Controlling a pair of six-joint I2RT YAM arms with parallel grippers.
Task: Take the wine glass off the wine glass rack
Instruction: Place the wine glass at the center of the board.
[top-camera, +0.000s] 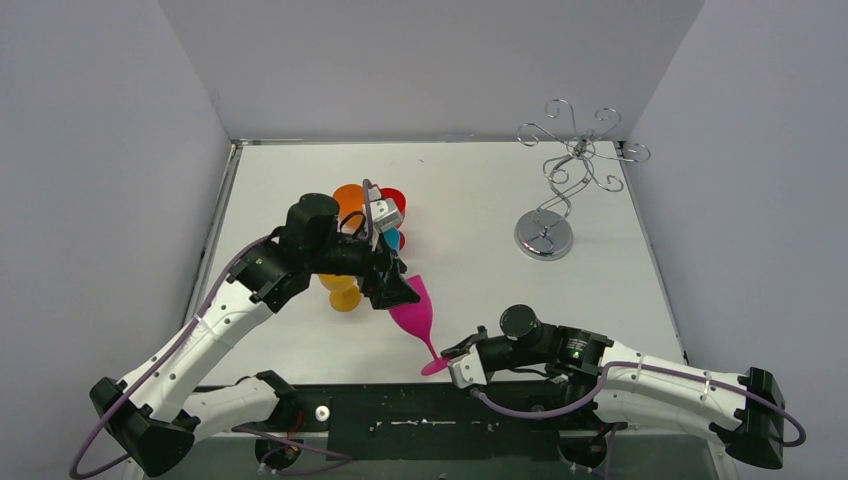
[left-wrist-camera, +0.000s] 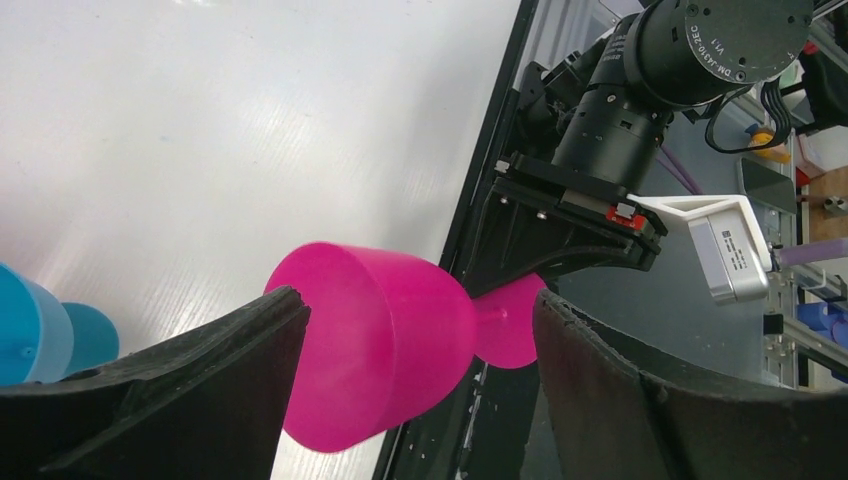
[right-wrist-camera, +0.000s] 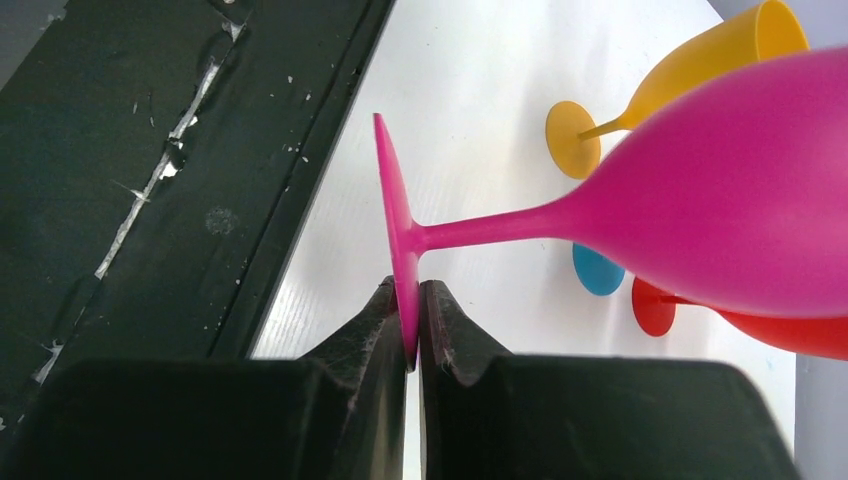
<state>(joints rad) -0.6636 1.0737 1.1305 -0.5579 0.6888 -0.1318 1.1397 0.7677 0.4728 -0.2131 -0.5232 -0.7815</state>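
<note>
A pink wine glass (top-camera: 415, 312) is held tilted in the air near the table's front edge, bowl toward the left arm. My right gripper (top-camera: 452, 358) is shut on the rim of its round foot, as the right wrist view (right-wrist-camera: 408, 325) shows, with the pink glass (right-wrist-camera: 720, 190) stretching away. My left gripper (top-camera: 395, 290) is open, its jaws on either side of the pink bowl (left-wrist-camera: 380, 340); the right finger (left-wrist-camera: 620, 380) stands apart from it. The silver wire wine glass rack (top-camera: 575, 160) stands at the back right on its disc base (top-camera: 543, 236), with nothing hanging on it.
Other plastic glasses lie by the left arm: orange (top-camera: 347, 200), red (top-camera: 393, 197), blue (top-camera: 391, 238) and yellow (top-camera: 343, 292). The yellow glass (right-wrist-camera: 700, 60) and a red one (right-wrist-camera: 740, 325) show beyond the pink one. The table's black front edge (top-camera: 430, 410) is just below.
</note>
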